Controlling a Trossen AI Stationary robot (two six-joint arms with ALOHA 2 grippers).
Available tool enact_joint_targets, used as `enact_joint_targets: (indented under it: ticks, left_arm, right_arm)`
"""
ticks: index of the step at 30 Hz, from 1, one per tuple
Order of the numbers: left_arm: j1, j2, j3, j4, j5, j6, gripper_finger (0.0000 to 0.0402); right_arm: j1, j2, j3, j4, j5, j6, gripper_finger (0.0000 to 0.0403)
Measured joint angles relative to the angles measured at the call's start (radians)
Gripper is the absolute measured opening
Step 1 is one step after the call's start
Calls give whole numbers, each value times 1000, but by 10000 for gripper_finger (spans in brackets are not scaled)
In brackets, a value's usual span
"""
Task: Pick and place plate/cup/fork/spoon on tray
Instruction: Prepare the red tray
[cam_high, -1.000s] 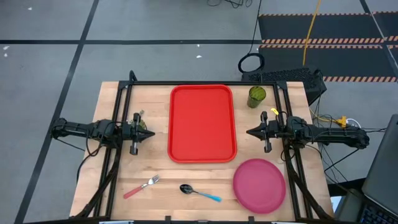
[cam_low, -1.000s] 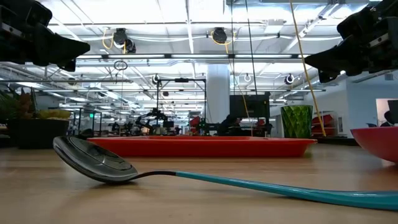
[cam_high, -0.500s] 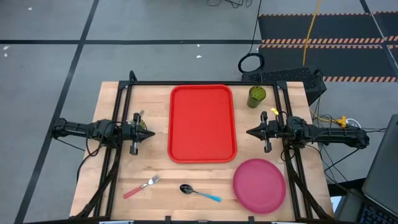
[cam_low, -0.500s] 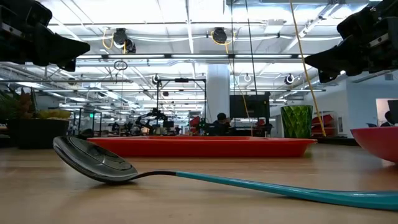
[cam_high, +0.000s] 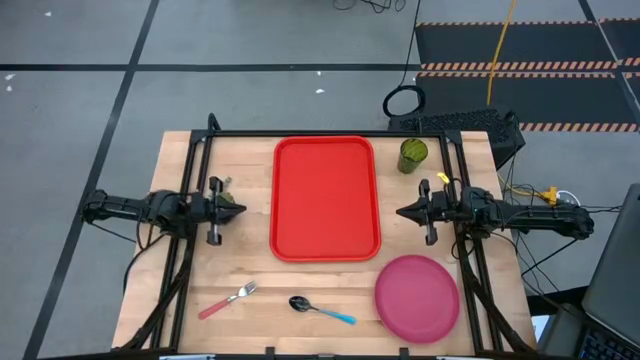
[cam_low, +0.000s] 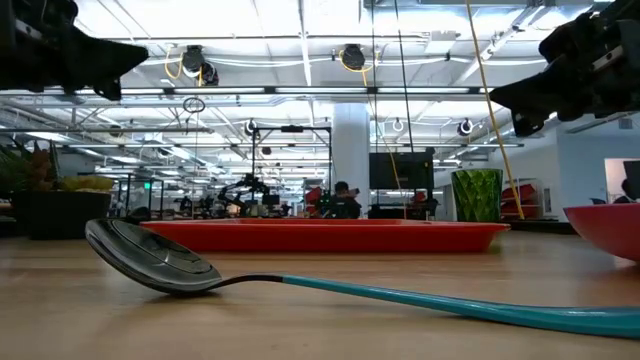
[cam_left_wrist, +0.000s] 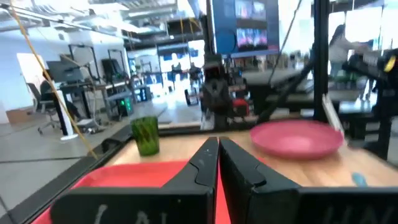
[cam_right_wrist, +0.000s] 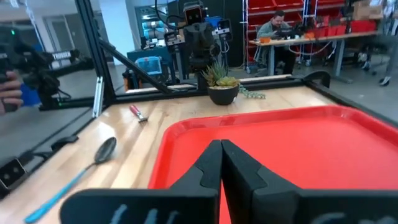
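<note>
High view gives you tray centre, cup at 2, plate at 5, fork between 7 and 8, spoon at 6; wrist views alone show left gripper and right gripper pressed together, empty.

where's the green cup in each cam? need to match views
High view: cup at the table's far edge, just right of the tray.
Low view: cup right of centre, behind the tray's rim.
Left wrist view: cup left of centre, beyond the tray.
Right wrist view: not in it.
Shared landmark: the red tray, also in the right wrist view.
</note>
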Motion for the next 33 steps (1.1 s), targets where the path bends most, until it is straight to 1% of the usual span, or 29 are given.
enact_joint_targets:
  ticks: [4,7,9,13,17,20,22,25,27,29,33]
  left_arm:
    - [0,0,0,68,0,-74,19]
    - [0,0,0,97,0,-165,19]
    - [0,0,0,102,0,-200,19]
    - [0,0,0,110,0,-184,19]
    - [0,3,0,168,-2,-225,19]
    - [0,24,0,192,24,-190,19]
    - [0,49,12,186,14,-166,19]
    - [0,109,77,110,-38,-162,19]
    - [0,168,158,18,-57,-168,19]
    - [0,242,263,-96,-68,-170,19]
    - [0,421,509,-375,-93,-144,19]
  right_arm:
    - [0,0,0,22,0,10,0]
    - [0,0,0,60,0,12,0]
    - [0,0,0,80,0,12,0]
    - [0,0,0,118,0,12,0]
    - [0,0,0,132,0,12,0]
    - [0,0,0,131,0,12,0]
    - [0,0,0,131,0,12,0]
    - [0,0,0,131,0,12,0]
    - [0,0,0,131,0,12,0]
    - [0,0,0,132,0,12,0]
    - [0,0,0,132,0,-4,0]
